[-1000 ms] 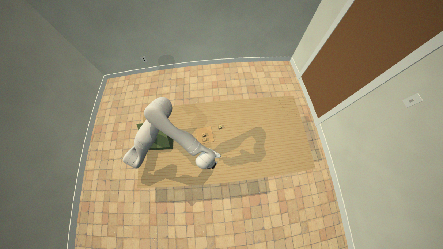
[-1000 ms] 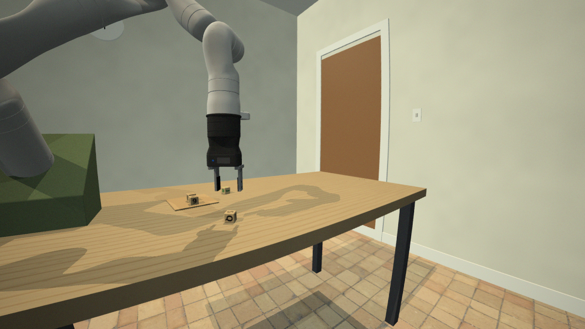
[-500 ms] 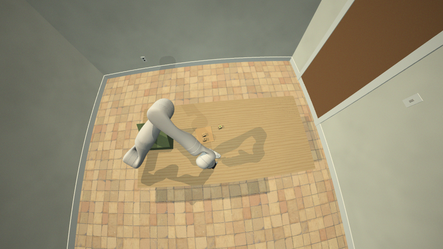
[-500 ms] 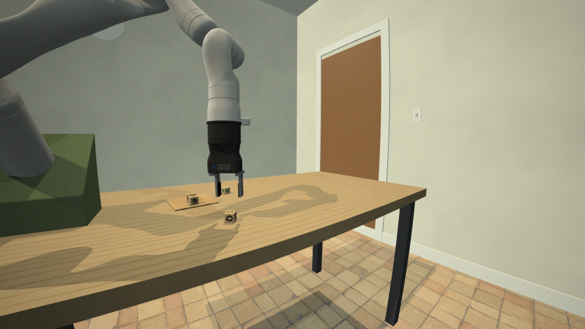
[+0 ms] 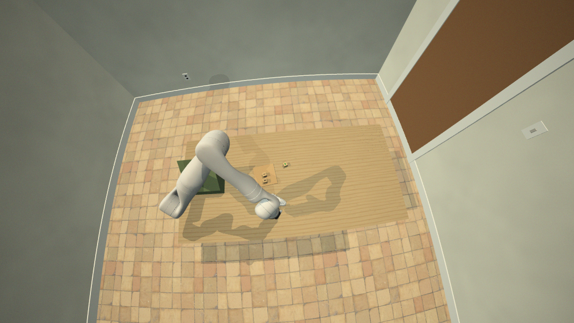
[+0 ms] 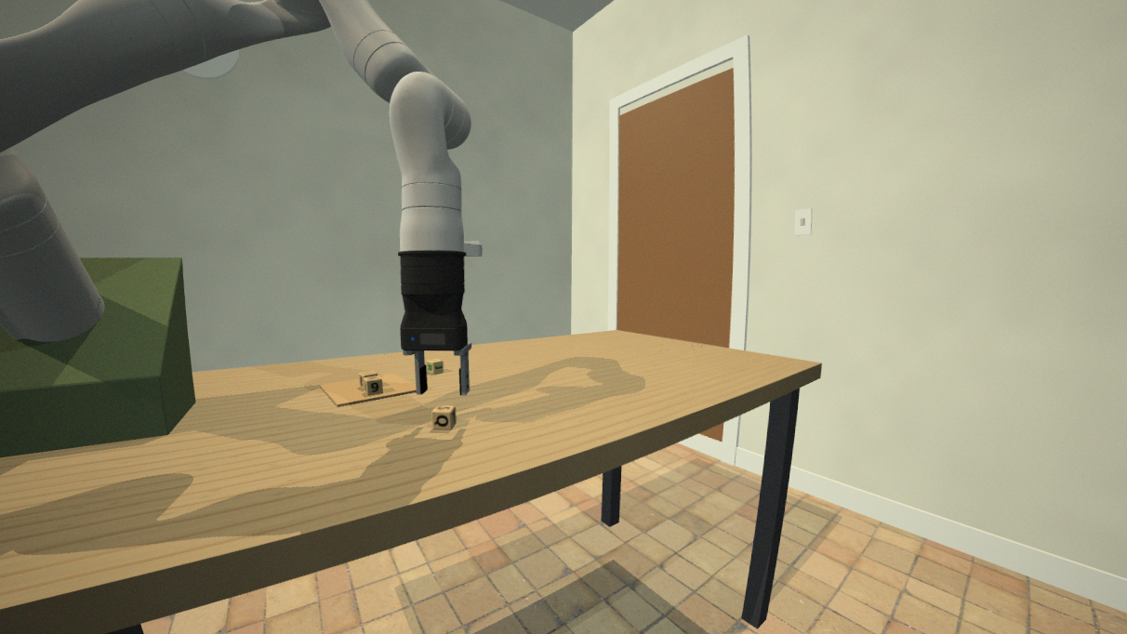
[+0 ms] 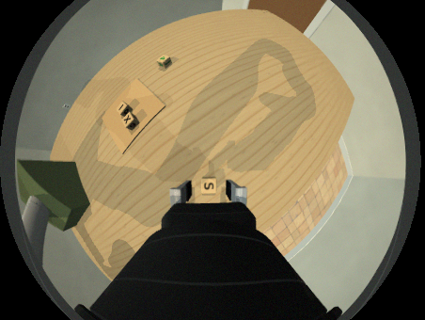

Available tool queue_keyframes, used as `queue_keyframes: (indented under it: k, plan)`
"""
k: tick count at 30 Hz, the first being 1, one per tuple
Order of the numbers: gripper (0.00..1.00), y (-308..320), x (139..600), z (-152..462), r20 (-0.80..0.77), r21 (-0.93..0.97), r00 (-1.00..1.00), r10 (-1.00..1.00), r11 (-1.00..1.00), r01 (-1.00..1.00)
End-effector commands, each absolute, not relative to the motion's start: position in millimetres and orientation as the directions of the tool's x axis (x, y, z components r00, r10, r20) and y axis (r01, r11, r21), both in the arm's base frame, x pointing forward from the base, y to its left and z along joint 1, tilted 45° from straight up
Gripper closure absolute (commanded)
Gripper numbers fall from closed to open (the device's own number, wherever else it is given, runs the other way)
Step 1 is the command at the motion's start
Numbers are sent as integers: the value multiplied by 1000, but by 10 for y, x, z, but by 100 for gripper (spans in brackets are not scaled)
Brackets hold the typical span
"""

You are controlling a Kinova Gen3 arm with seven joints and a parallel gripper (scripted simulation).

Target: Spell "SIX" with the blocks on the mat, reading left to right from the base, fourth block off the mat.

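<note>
In the exterior view, the black two-finger gripper with grey metal fingers (image 6: 442, 378) points straight down near the centre of the frame, above the pale wooden table (image 6: 567, 410) (image 5: 361, 160) (image 7: 263, 184). Its fingers are spread wide with nothing pinched between them.

The small cube-shaped wooden block with a black S on top (image 6: 444, 417) (image 7: 209, 185) sits on the table, off the mat. It appears between the fingertips at the lower centre of the wrist view, but the exterior view shows it lower than the fingers and apart from them.

The flat, square, light-brown mat (image 5: 271, 169) (image 6: 342, 399) (image 7: 148, 104) lies at the upper left of the wrist view. On it are the wooden I block (image 5: 264, 174) (image 7: 123, 108) and the wooden X block (image 5: 264, 180) (image 6: 373, 386) (image 7: 128, 120), close together; whether they touch is unclear. A wooden block with green markings (image 5: 285, 164) (image 6: 434, 367) (image 7: 164, 61) rests off the mat, above and right of it there.
</note>
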State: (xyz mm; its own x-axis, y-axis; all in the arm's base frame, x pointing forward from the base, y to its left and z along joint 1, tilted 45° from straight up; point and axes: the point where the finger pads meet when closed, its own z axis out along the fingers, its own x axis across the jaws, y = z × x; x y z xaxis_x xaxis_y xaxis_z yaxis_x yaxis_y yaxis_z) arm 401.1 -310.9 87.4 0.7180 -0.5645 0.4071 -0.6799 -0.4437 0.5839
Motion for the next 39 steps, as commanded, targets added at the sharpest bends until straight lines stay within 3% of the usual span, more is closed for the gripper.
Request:
queue_keyframes:
  k: [1,39]
  plan:
    - [0,-3148,3991,853,407,585,716,-568,-440,-681]
    - [0,-3208,3979,793,407,585,716,-568,-440,-681]
